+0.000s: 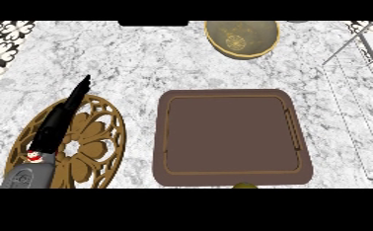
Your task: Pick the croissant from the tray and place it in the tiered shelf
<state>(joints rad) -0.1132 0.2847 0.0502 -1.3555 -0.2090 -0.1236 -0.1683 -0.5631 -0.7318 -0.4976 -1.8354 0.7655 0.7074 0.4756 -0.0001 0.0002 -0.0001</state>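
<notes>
The brown tray [232, 175] lies in the middle of the counter and its inside is bare; no croissant shows on it. A small yellow-green rounded thing [244, 186] peeks in at the lower edge just below the tray; what it is cannot be told. The tiered shelf [348, 52] shows as thin grey wire and pale panels along the right edge. My left hand [59, 119] rests at the left with straight fingers pointing up over a wooden trivet, holding nothing. My right hand is out of the picture.
A round carved wooden trivet [91, 143] lies at the left under my left forearm. An olive-gold bowl [242, 38] stands at the back, right of centre. White marble counter stretches between them.
</notes>
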